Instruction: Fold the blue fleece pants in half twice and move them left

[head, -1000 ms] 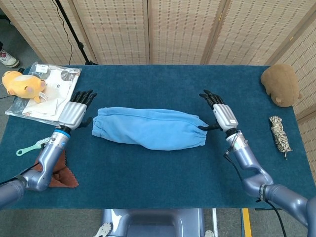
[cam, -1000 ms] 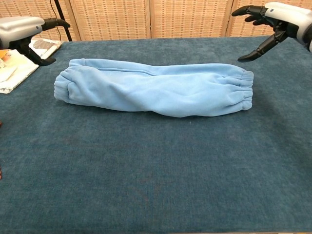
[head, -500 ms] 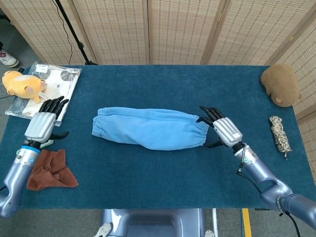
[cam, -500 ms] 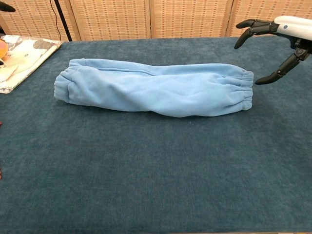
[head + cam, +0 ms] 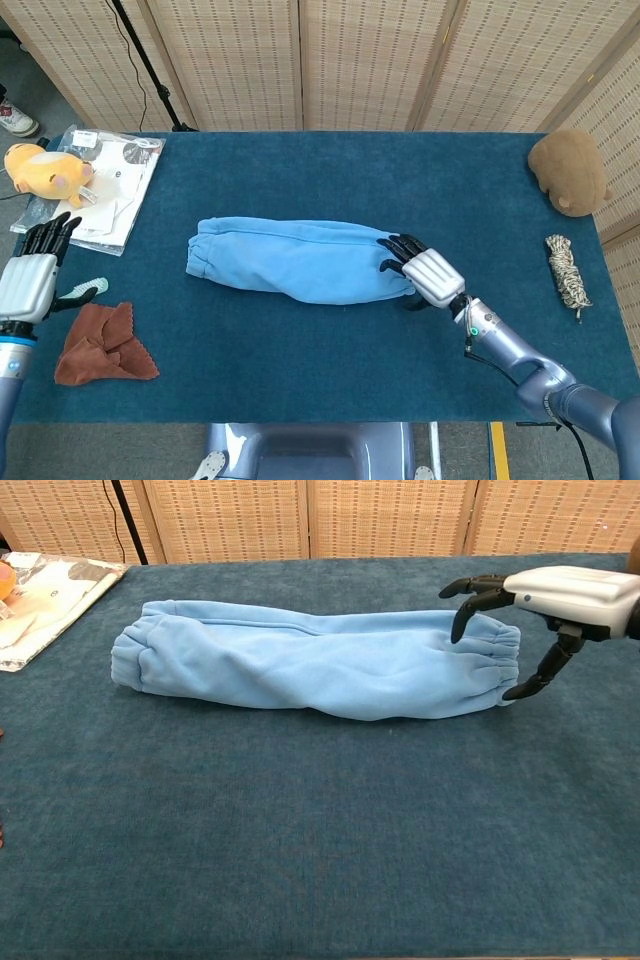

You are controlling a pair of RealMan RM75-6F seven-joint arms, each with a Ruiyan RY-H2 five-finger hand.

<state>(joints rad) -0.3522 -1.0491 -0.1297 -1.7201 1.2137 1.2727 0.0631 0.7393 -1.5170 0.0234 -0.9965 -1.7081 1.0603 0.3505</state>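
1. Blue fleece pants (image 5: 300,260), folded long, lie mid-table.
2. Right hand (image 5: 425,274) arches over the pants' right cuff, fingers spread, grasping nothing.
3. Left hand (image 5: 30,280) hovers far left of the pants, released.

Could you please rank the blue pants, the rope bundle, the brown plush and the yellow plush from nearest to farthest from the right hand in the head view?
From the right hand:
1. Blue pants, under its fingertips.
2. Rope bundle, right edge.
3. Brown plush, far right corner.
4. Yellow plush, far left.
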